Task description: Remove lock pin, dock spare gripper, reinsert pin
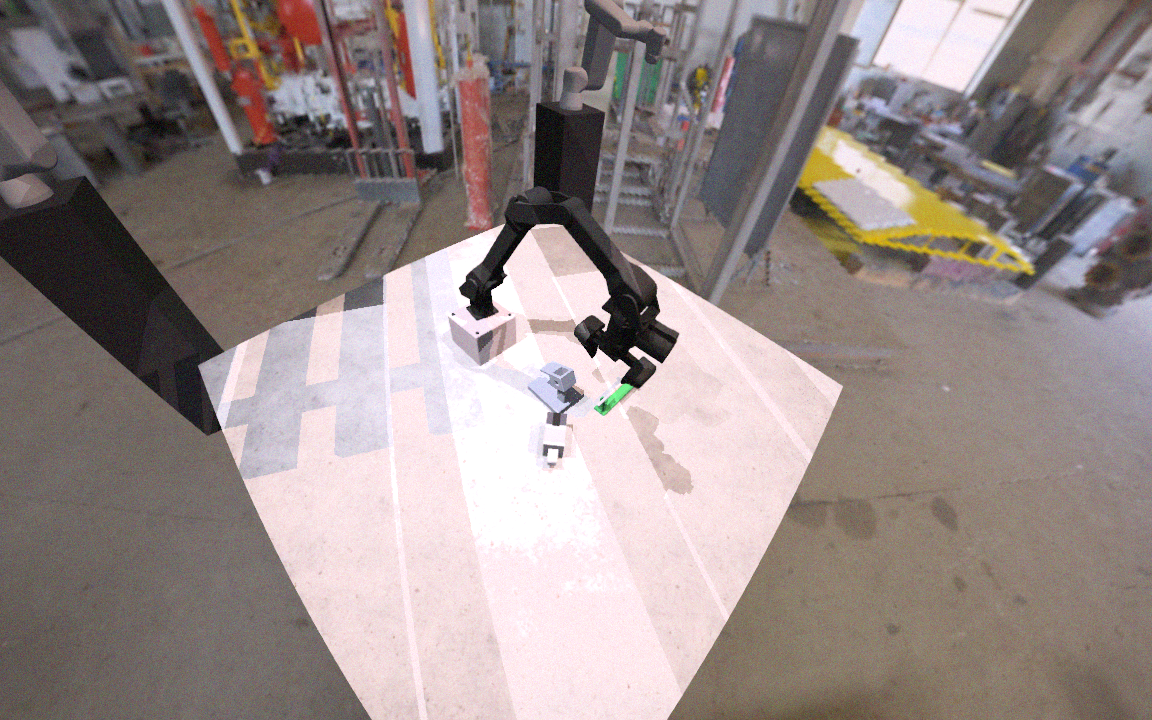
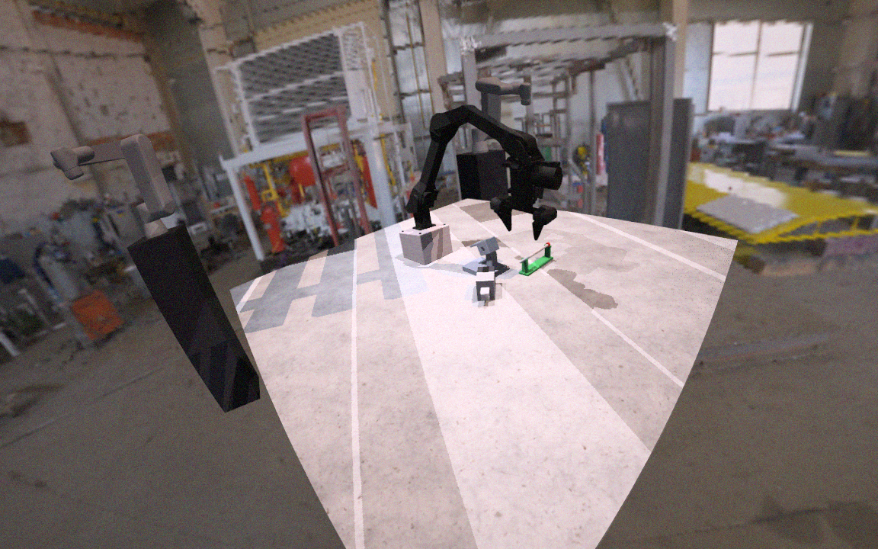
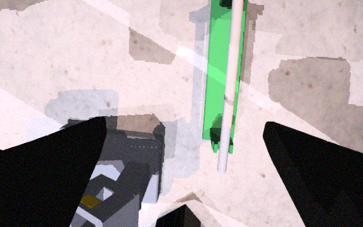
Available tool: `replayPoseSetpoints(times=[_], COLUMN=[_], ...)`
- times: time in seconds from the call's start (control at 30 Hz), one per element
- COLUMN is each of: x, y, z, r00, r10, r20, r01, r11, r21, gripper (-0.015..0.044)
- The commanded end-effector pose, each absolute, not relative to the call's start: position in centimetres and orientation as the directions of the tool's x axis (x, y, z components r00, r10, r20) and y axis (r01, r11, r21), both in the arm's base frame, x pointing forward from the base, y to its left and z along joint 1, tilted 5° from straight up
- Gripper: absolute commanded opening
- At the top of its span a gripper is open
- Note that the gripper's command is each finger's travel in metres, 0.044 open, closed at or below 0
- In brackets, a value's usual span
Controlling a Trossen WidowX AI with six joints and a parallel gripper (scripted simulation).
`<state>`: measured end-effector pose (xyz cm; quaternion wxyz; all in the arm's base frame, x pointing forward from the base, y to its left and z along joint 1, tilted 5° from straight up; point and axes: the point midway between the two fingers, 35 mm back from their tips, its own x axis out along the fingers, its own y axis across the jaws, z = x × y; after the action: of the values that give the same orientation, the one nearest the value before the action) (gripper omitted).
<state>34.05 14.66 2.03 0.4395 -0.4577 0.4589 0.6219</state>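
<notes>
The lock pin, a pale rod (image 3: pixel 230 63) (image 2: pixel 548 244) with a red end, lies along the green rack (image 1: pixel 613 401) (image 2: pixel 536 267) (image 3: pixel 220 47), across its two end posts. My gripper (image 1: pixel 611 368) (image 2: pixel 523 235) (image 3: pixel 187 127) is open wide and empty, above the rack and clear of the pin. The grey mount (image 1: pixel 557 374) (image 2: pixel 487 247) stands beside the rack, its tilted socket on a flat base; it shows partly behind a finger in the wrist view (image 3: pixel 134 146). No pin is seen through the socket. The spare gripper (image 1: pixel 553 436) (image 2: pixel 485 280), white and dark, lies on the table in front of the mount.
The arm's pale base block (image 1: pixel 483 335) (image 2: pixel 425 244) stands behind the mount. Two black pedestals (image 1: pixel 106 286) (image 2: pixel 193 320) with grey arms stand beyond the table edges; one is at the left, one behind. Patches of shadow and light cross the table.
</notes>
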Motion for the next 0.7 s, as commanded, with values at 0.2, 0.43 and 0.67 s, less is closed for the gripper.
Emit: replayPoseSetpoints(times=[0.2,0.43,0.67], x=[34.0,34.3,35.8], y=[14.6,14.5,11.6], z=[3.4,8.2,7.4], r00=[-0.201,-0.2,-0.178], r10=[0.125,0.125,0.079], r20=[-0.972,-0.972,-0.981], r01=[-0.966,-0.966,-0.984], r11=[-0.192,-0.191,-0.006], r21=[0.175,0.174,0.179], gripper=[0.044,0.044,0.0361])
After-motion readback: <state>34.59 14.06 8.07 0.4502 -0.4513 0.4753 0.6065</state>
